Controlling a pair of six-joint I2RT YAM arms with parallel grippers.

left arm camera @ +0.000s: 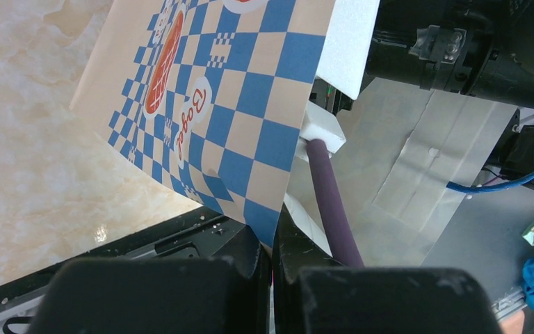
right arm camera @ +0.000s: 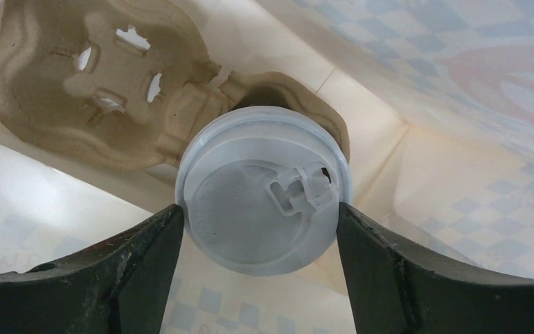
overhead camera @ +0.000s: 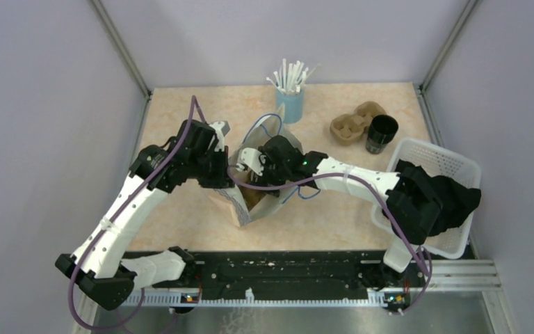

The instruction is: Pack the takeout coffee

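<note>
The takeout coffee (right arm camera: 261, 188) shows only its round white lid; it stands in one pocket of a brown pulp cup carrier (right arm camera: 76, 97) inside the blue-checked paper bag (overhead camera: 242, 207). My right gripper (right arm camera: 257, 209) reaches down into the bag, and its two fingers press against opposite sides of the lid with no gap showing. At the bag's left side my left gripper (left arm camera: 272, 243) is shut on the edge of the bag's checked wall (left arm camera: 236, 104). In the top view the right gripper (overhead camera: 259, 169) and the bag's rim hide the coffee.
A light-blue cup of white straws (overhead camera: 290, 104) stands at the back centre. A second pulp carrier (overhead camera: 351, 125) and a lidless dark cup (overhead camera: 381, 133) sit at the back right. A white basket (overhead camera: 427, 152) with black cloth (overhead camera: 448, 195) is on the right.
</note>
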